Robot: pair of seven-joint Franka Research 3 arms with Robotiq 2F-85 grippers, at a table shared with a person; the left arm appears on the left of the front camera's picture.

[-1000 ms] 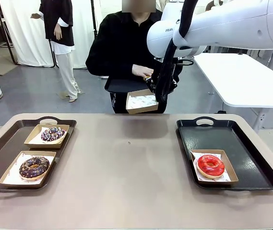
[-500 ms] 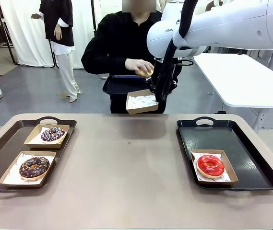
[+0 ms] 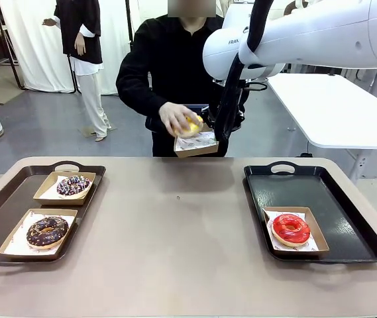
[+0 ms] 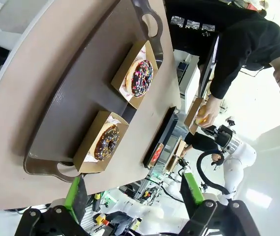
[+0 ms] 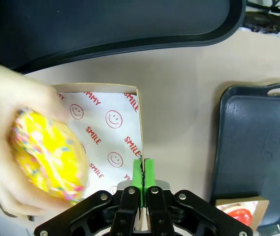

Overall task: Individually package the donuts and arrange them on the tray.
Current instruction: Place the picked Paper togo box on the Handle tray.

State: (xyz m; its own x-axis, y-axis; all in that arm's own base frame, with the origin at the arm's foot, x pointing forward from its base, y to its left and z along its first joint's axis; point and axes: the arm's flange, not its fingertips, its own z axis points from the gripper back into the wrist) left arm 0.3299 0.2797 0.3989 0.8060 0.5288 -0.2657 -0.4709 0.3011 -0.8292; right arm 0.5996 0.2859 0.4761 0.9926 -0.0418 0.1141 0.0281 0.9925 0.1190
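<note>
On the near table, a glossy red ring donut (image 3: 291,228) sits in a cardboard box on the black right tray (image 3: 347,199). The left gripper (image 4: 135,189) hangs with fingers apart. Farther off, the right gripper (image 5: 142,171) pinches a paper-lined cardboard box (image 5: 110,123) by its wall while a person's hand (image 3: 175,118) lowers a yellow sprinkled donut (image 5: 48,155) into it.

A grey floor (image 3: 36,132), white curtains (image 3: 36,40) behind, and a white table (image 3: 334,112) at right.
</note>
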